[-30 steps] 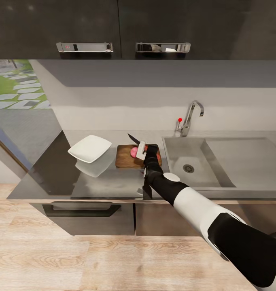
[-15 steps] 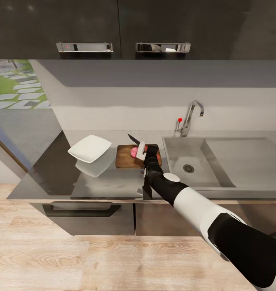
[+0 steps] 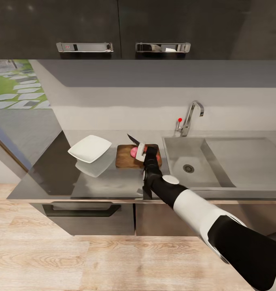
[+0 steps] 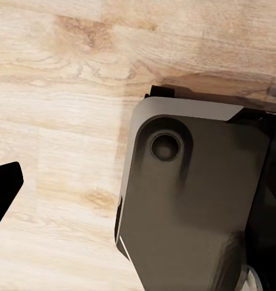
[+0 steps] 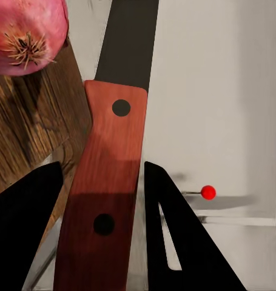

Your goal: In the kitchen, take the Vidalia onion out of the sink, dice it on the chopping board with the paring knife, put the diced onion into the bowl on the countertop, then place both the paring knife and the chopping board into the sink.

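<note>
Dicing step: the right end effector [image 5: 101, 200] grips the red-handled, dark-bladed paring knife [image 5: 110, 182] just beside the pink, round onion [image 3: 134, 151] on the dark brown wooden chopping board [image 3: 124, 158]. Next, I judge, the blade must come down onto the onion.

Pink onion on dark brown board beside a steel-grey sink

The onion [image 3: 134, 152] is pink with a tan, bristly root tuft; the chopping board [image 3: 126, 158] shows dark brown wood grain. The paring knife [image 5: 110, 182] has a red-brown handle with two black dots and a dark blade. Left of the board, the bowl [image 3: 90, 148] is white on the glossy grey worktop [image 3: 109, 182]. The faucet [image 3: 190, 117] carries a red dot. The right end effector [image 5: 104, 224] has black fingers; the floor [image 3: 73, 262] is pale wood.
</note>
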Robot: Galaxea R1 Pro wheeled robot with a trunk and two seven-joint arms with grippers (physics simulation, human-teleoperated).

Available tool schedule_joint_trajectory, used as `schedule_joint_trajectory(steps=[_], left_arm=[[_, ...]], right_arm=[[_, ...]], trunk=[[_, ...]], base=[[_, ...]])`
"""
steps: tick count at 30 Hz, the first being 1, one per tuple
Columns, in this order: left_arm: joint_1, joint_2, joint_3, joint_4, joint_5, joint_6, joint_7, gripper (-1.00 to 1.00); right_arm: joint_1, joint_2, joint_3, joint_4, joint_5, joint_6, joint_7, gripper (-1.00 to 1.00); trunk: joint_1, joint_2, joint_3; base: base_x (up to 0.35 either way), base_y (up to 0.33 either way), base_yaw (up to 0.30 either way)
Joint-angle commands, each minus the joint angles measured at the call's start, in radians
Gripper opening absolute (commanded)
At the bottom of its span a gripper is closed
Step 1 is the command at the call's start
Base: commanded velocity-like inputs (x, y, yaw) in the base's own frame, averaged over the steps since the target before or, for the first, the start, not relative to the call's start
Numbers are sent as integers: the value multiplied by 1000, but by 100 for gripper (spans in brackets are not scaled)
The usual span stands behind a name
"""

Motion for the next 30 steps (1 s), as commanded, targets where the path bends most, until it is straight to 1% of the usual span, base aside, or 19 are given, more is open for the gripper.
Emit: schedule_joint_trajectory(steps=[1, 2, 7, 11, 15, 19, 26, 30], left_arm=[[-1, -1, -8, 4, 6, -6, 1, 100], [-1, -1, -8, 4, 6, -6, 1, 100], [-1, 0, -8, 4, 6, -7, 1, 100], [-1, -1, -8, 4, 6, -7, 1, 100], [-1, -1, -8, 4, 6, -6, 2, 100], [-1, -1, -8, 4, 6, -7, 2, 100], [-1, 0, -8, 4, 6, -7, 2, 100], [-1, 1, -8, 4, 5, -7, 2, 100]], right_arm=[[4, 0, 11, 0, 10, 14, -8, -100], [10, 0, 17, 0, 16, 20, -16, -100], [38, 0, 47, -26, 48, -5, -46, -100], [60, 0, 71, -47, 53, -26, -79, -100], [61, 0, 95, -69, 59, -42, -89, -100], [61, 0, 119, -90, 81, -42, -103, -100], [61, 0, 161, -128, 87, -41, -110, -100], [61, 0, 165, -157, 87, -41, -110, -100]], trunk=[[1, -2, -2], [1, -2, -2], [1, -2, -2], [1, -2, -2], [1, -2, -2], [1, -2, -2], [1, -2, -2], [1, -2, -2]], base=[[0, 0, 0], [0, 0, 0], [0, 0, 0], [0, 0, 0], [0, 0, 0], [31, -37, 0], [112, -122, 0], [23, -24, 0]])
